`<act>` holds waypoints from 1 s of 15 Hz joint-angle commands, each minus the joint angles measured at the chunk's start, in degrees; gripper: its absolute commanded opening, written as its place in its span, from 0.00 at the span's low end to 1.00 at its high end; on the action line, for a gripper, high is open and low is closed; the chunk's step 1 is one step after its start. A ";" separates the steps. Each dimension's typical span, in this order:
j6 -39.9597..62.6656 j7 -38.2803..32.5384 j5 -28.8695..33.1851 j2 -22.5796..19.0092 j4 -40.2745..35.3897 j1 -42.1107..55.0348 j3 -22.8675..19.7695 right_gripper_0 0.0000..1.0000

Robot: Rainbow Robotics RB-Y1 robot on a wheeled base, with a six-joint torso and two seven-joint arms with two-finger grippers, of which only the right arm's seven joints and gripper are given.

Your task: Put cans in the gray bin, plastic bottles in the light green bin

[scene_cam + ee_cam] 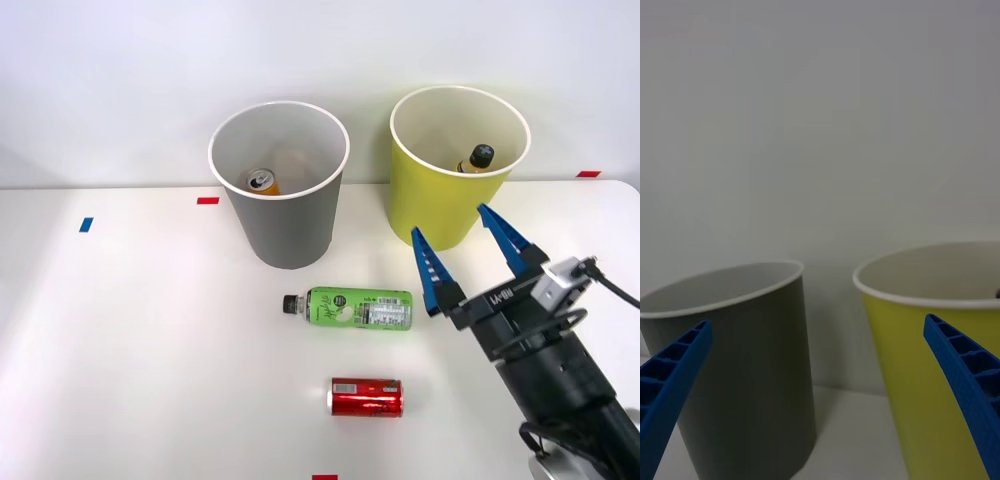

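Roughly half the sorting looks done. Inside the gray bin (285, 215) a can with a silver top and orange body (264, 181) already lies against the white inner wall, and inside the light green bin (450, 195), which stands just beside the gray bin on the side toward the right arm, a black-capped bottle with a yellowish body (478, 160) is leaning against the inner wall.

Two items are left on the white table (130, 340). The green-labelled plastic bottle (350, 308) lies on its side just in front of the gray bin, its black cap pointing away from the right arm. The shiny red can (366, 397) also lies on its side, farther out from the gray bin than the bottle and well apart from it.

The right gripper (467, 268) hangs in front of the light green bin, off to the side of the gray bin, with its blue ribbed jaws spread wide and nothing between them. In the wrist view both fingers frame the two bins, the gray bin (745, 360) beside one finger and the light green bin (932, 352) beside the other.

Judging from this layout, what remains is the green-labelled bottle for the light green bin and the red can for the gray bin; the bottle is the nearer of the two to the open gripper, so it seems the likelier next pick.
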 commanded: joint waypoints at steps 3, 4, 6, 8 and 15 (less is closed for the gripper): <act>-4.83 0.73 -0.66 2.55 0.02 14.35 -4.72 0.97; -4.91 0.81 -0.66 4.14 0.02 16.02 -5.43 0.97; -5.09 1.34 0.21 8.09 0.02 19.71 -6.92 0.97; -6.41 1.52 1.01 9.67 0.02 22.70 -7.36 0.97; -5.35 1.52 6.54 16.88 0.20 28.24 -11.58 0.97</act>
